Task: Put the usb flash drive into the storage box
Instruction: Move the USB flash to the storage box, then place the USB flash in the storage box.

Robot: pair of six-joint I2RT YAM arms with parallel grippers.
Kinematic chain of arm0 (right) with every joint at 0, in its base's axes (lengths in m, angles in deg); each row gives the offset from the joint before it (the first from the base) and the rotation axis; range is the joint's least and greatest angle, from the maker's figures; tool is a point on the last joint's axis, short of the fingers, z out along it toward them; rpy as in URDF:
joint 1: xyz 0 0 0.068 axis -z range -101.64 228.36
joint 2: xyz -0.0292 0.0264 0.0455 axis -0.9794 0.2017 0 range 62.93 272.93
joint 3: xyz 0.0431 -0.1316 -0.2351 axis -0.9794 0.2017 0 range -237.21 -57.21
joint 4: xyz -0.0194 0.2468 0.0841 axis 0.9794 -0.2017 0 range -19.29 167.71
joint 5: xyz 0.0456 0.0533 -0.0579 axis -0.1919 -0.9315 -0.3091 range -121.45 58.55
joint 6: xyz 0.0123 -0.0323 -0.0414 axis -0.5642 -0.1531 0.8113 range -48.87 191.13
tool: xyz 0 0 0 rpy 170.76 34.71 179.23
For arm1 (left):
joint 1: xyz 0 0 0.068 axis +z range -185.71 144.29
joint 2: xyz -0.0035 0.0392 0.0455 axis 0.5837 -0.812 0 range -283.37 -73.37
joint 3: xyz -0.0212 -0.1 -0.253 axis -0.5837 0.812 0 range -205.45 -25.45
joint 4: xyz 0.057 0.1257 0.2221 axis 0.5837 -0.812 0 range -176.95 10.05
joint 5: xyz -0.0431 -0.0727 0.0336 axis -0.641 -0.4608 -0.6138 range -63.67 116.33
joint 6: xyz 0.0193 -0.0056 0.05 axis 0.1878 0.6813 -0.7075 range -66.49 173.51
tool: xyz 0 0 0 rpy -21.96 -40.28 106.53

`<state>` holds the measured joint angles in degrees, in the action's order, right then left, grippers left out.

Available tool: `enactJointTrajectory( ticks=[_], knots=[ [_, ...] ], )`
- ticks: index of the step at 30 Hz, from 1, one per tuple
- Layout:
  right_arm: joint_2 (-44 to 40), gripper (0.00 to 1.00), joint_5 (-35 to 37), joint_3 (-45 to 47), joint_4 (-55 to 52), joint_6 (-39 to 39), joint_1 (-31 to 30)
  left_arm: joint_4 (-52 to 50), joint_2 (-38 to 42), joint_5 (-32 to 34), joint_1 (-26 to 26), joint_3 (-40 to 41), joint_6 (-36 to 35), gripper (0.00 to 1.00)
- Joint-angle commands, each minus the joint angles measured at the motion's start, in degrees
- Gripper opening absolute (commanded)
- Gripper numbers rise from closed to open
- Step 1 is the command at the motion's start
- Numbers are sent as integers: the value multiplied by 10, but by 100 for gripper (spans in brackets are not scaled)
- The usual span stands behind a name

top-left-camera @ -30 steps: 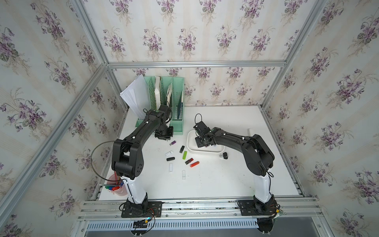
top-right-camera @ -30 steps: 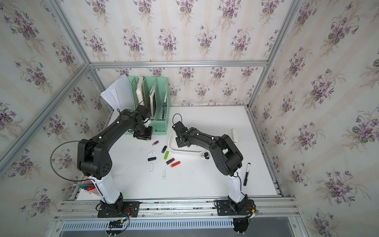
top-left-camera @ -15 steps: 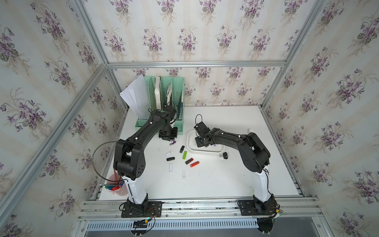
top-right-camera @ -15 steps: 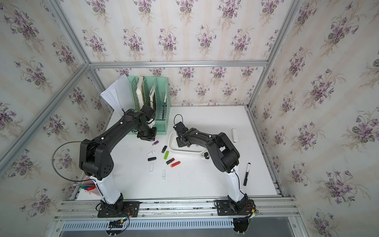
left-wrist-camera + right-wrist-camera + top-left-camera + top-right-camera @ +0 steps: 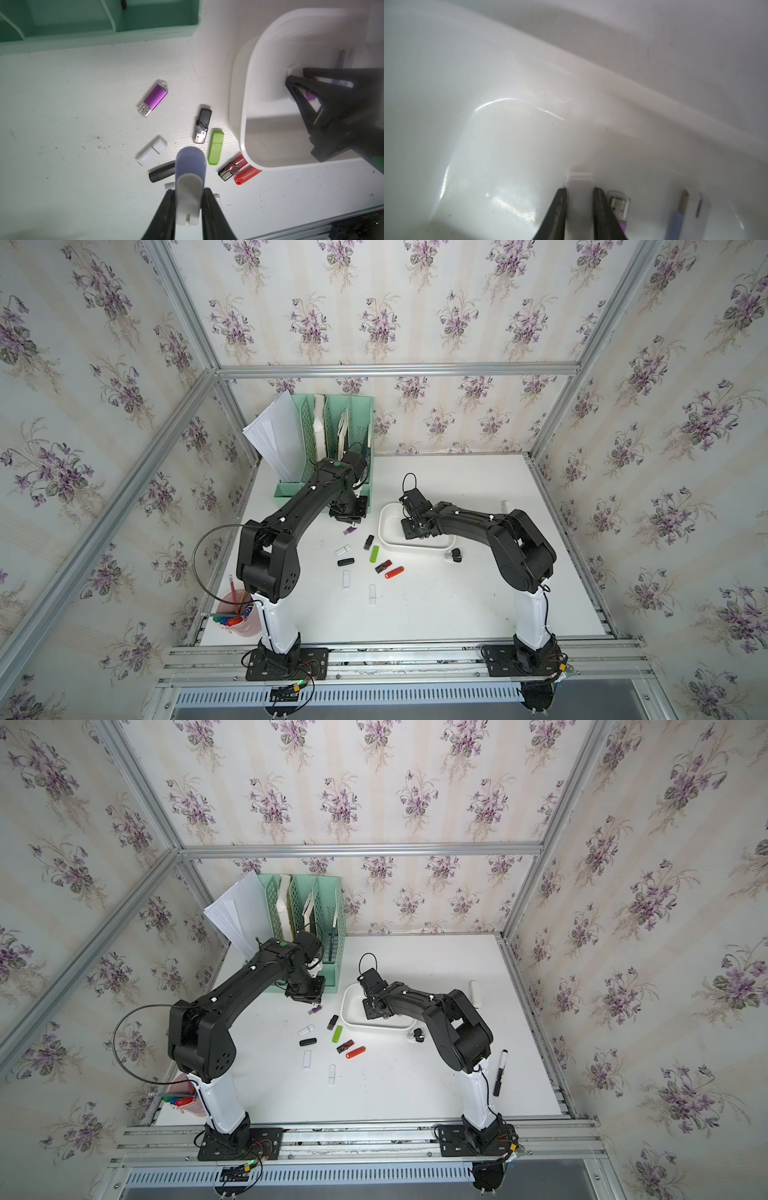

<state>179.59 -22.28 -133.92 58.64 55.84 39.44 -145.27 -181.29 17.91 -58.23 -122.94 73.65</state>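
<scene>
Left wrist view: the left gripper (image 5: pixel 188 193) is clamped on a blue and white flash drive (image 5: pixel 190 166), held over the table (image 5: pixel 62 124) outside the storage box (image 5: pixel 245 104).
Right wrist view: the right gripper (image 5: pixel 580 190) is closed on a white flash drive (image 5: pixel 580 176), low inside the storage box (image 5: pixel 488 83). Whether the drive touches the floor cannot be told.
Inside the box: a purple flash drive (image 5: pixel 618 204) with a clear cap lies just beside the right gripper, and a blue flash drive (image 5: pixel 677 220) lies a little farther along.
Outside the box: a green flash drive (image 5: pixel 216 146), a red and black flash drive (image 5: pixel 231 168) and a red flash drive (image 5: pixel 246 175) lie just beside its wall. A black flash drive (image 5: pixel 202 125) is near, and a loose purple flash drive (image 5: pixel 155 97) is farther off.
Top views: the left gripper (image 5: pixel 348 512) is between the storage box (image 5: pixel 415 548) and the green file organizer (image 5: pixel 286 489). The right gripper (image 5: pixel 376 1011) is within the box rim.
</scene>
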Motion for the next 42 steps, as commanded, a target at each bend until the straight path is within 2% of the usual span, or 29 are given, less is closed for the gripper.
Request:
enactJointTrajectory(
  ticks=[1,12,20,24,32,42],
  knots=[
    [-10,12,18,15,-14,-5,4,-12,-8,5,-13,-14,9,25],
    [-26,12,27,36,-15,3,20,-20,-38,4,-60,-53,24,26],
    [-37,40,23,38,-15,-1,20,-18,-53,1,-92,-63,36,26],
    [-67,46,31,48,-8,-6,20,-22,-54,1,-98,-67,34,26],
    [-172,46,70,74,-25,-39,28,-28,-70,-3,-107,-91,35,27],
    [-314,48,88,178,-52,-79,127,-19,-152,-31,-150,-169,51,27]
  ],
)
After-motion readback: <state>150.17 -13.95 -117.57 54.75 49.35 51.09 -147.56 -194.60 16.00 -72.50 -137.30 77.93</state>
